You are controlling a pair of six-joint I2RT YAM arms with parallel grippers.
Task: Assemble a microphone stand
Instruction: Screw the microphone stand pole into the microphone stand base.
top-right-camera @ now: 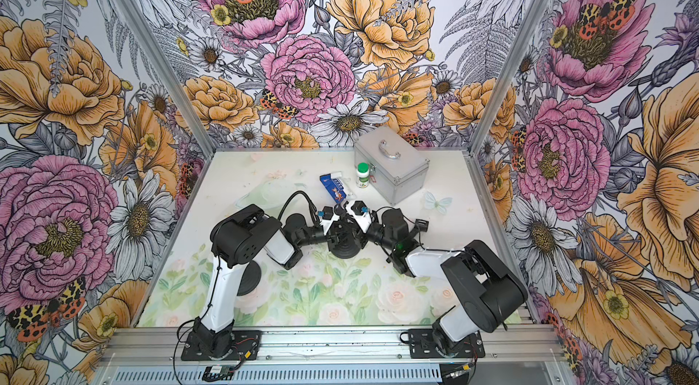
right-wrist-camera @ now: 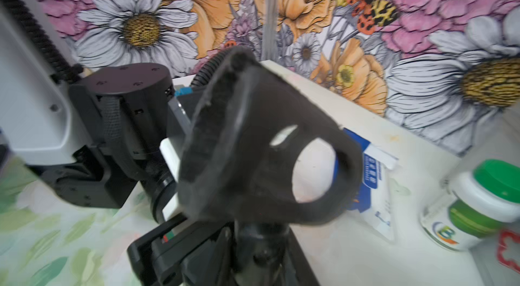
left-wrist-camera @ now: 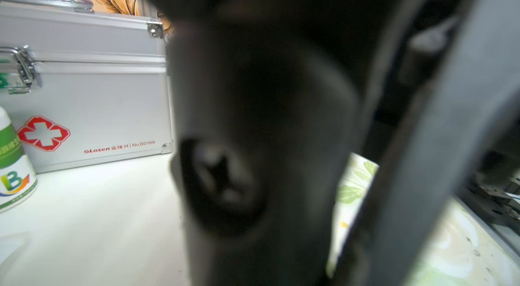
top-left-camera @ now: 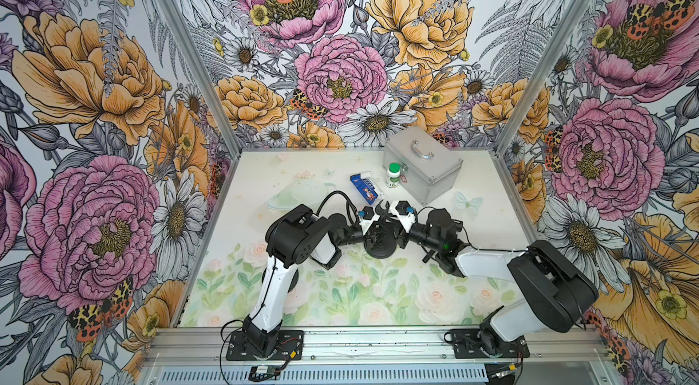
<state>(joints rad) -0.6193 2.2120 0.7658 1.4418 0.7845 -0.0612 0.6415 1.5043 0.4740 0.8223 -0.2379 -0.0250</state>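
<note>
The left gripper (top-left-camera: 375, 230) is clamped tight on the stem of the microphone stand (top-left-camera: 380, 248), which stands upright on its round base in the middle of the table (top-left-camera: 264, 175). Its clip (right-wrist-camera: 253, 141) tops the stem. The right gripper (top-left-camera: 391, 226) is just beside the clip; I cannot tell whether it grips anything.

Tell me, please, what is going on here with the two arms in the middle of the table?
Both arms meet over a black microphone stand standing upright on its round base at mid-table. The left gripper is shut on its post, apparently bracing it. The right gripper is at the upper part, below the clip; whether it grips cannot be told. Behind them stand a first-aid case, a green-capped bottle and a blue box, all untouched.
</note>
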